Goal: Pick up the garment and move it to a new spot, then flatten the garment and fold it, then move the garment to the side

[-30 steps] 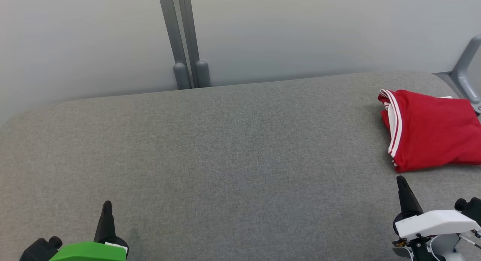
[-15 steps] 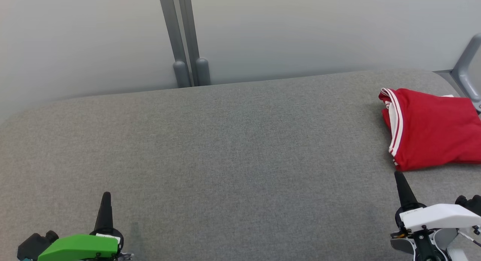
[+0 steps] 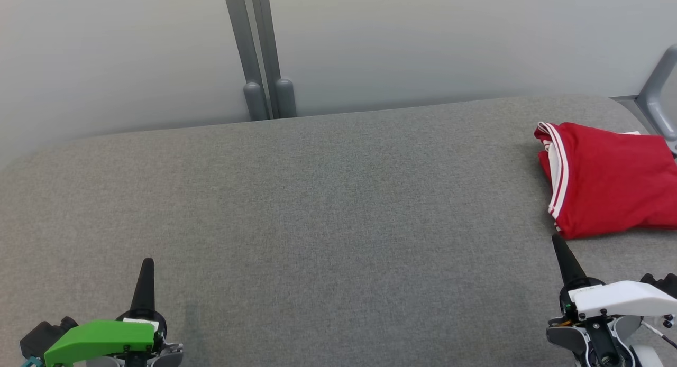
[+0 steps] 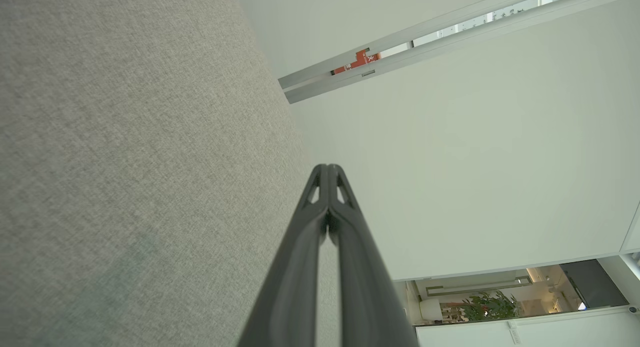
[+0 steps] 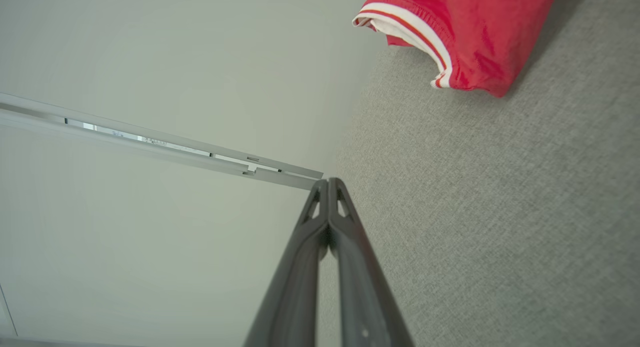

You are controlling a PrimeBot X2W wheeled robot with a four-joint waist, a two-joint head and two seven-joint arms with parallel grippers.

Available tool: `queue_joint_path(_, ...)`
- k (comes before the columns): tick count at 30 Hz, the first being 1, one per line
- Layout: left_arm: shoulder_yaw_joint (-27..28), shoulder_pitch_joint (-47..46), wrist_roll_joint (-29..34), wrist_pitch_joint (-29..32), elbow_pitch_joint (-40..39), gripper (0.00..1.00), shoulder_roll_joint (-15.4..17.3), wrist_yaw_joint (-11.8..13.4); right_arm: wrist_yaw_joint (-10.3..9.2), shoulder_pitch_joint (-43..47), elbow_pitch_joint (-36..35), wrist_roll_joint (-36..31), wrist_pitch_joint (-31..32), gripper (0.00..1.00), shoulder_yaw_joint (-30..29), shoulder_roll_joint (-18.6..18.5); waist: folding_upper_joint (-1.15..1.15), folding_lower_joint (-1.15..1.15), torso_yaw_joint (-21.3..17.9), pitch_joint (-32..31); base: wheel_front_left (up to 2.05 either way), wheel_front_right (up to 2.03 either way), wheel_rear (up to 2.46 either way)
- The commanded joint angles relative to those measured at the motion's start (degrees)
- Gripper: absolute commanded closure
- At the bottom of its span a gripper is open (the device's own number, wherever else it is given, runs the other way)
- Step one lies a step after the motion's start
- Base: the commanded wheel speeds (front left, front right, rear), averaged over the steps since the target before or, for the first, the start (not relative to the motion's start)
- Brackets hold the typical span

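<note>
So we're looking at a wide grey woven-fabric padded surface [image 3: 317, 208] with a plain pale wall [image 3: 449, 39] behind it.

At the near left, our left gripper with the green housing [image 3: 147, 269] sits low over the fabric. Its two dark fingers are pressed together into one spike and it's holding nothing. A bit further right, a grey metal double post [image 3: 259, 55] stands behind the far edge. The whole middle stretch is bare fabric, so there's loads of room to move.

At the near right, the right gripper with the white housing [image 3: 561, 250] also has its fingers closed flat against each other and is empty. Its tip points at the near corner of the red garment with white-striped trim [image 3: 608, 182], just short of it and not touching as far as we can tell.

The garment lies at the far right in a compact rectangle with the striped hem along its left side, and it runs out of the head view on the right. To us that reads as already folded and set aside, so we'd guess we're at the tail end of the last step. If so, the next move is just keeping both arms off the cloth.

One thing to watch is that the surface rounds off at that end, and a grey metal frame bar [image 3: 656, 92] stands right by the garment, so there isn't much spare room over there.
</note>
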Motion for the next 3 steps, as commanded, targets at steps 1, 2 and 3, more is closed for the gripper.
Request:
queue_joint_path(1,0.3,-1.5,-1.2,0.4,-0.5,1.0,0.5,-0.5,0.03,-1.2,-0.2,1.6,0.4,1.0,-0.3,0.0,0.0,0.0,0.0,0.0,0.0,0.0,0.0)
queue_joint_path(2,0.3,-1.6,-1.7,0.5,-0.5,1.0,0.5,-0.5,0.03,-1.3,-0.1,2.0,0.5,1.0,-0.3,0.0,0.0,0.0,0.0,0.1,0.0,0.0,0.0)
queue_joint_path(3,0.4,-1.7,-2.2,0.6,-0.5,1.0,0.5,-0.5,0.03,-1.4,-0.1,2.6,0.6,1.0,-0.4,0.1,0.0,0.0,0.0,0.1,0.0,0.0,0.0)
